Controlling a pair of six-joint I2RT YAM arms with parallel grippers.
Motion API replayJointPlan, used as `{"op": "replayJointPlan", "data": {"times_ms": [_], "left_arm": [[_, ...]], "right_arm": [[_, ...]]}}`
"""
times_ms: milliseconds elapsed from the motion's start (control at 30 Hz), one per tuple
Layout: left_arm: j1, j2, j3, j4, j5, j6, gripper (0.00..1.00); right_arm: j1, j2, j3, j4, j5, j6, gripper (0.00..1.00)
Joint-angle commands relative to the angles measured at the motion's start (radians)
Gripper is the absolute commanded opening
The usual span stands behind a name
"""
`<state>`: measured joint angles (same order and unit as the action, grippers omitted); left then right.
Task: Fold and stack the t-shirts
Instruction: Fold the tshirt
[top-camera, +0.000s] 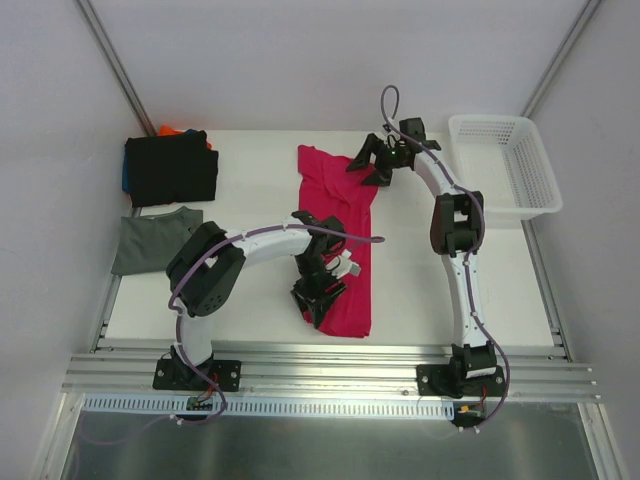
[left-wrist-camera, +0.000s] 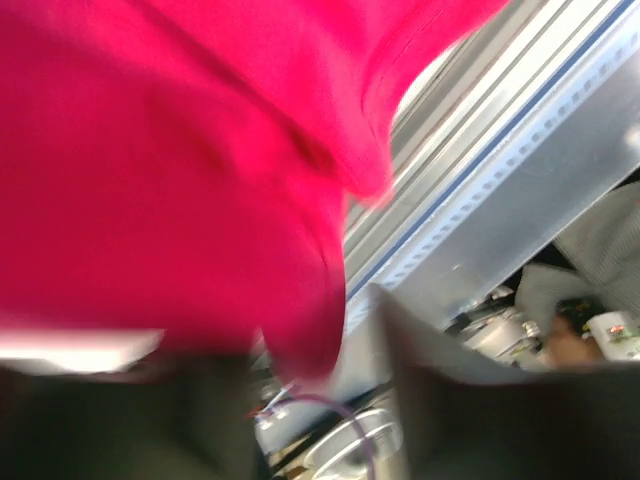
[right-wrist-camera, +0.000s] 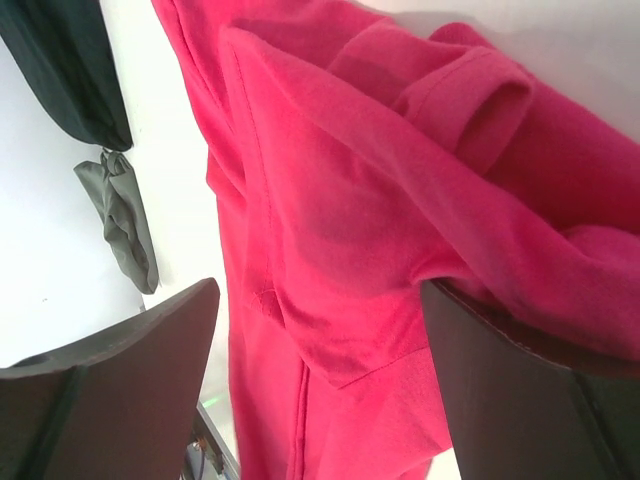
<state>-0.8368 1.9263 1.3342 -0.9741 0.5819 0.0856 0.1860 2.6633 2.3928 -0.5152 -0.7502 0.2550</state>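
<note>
Your left gripper (top-camera: 322, 292) sits low over the near half of the pink t-shirt (top-camera: 338, 205). Its fingers are partly apart and a fold of cloth hangs into the gap, though the wrist view is blurred. Your right gripper (top-camera: 372, 165) is spread wide over the shirt's far right edge. The shirt lies lengthwise mid-table. A folded black t-shirt (top-camera: 172, 170) and a grey-green t-shirt (top-camera: 155, 240) lie at the left side.
</note>
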Motion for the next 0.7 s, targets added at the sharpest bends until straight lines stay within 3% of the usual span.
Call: {"op": "replayJointPlan", "data": {"times_ms": [0,33,100,233,367,467,667], "left_arm": [[-0.002,-0.062,-0.013,-0.046,-0.037,-0.009,0.67],[-0.002,-0.082,-0.023,-0.048,-0.050,-0.010,0.89],[-0.001,-0.102,-0.032,-0.052,-0.096,-0.007,0.98],[0.014,-0.176,-0.064,-0.063,-0.148,0.008,0.99],[0.091,-0.217,-0.092,-0.069,-0.172,0.029,0.99],[0.175,-0.208,-0.090,-0.054,-0.211,0.043,0.98],[0.294,-0.158,0.000,-0.061,-0.254,0.065,0.94]], "right_arm": [[-0.042,0.001,0.008,0.004,0.009,-0.016,0.87],[-0.048,-0.008,0.000,-0.002,0.009,-0.028,0.87],[-0.063,-0.035,-0.003,-0.006,0.003,-0.040,0.87],[-0.080,-0.127,-0.043,-0.014,-0.011,-0.053,0.87],[-0.083,-0.271,-0.185,-0.051,-0.038,-0.076,0.88],[-0.080,-0.387,-0.269,-0.063,-0.061,-0.114,1.00],[-0.088,-0.546,-0.312,-0.233,-0.024,-0.204,0.97]]}}
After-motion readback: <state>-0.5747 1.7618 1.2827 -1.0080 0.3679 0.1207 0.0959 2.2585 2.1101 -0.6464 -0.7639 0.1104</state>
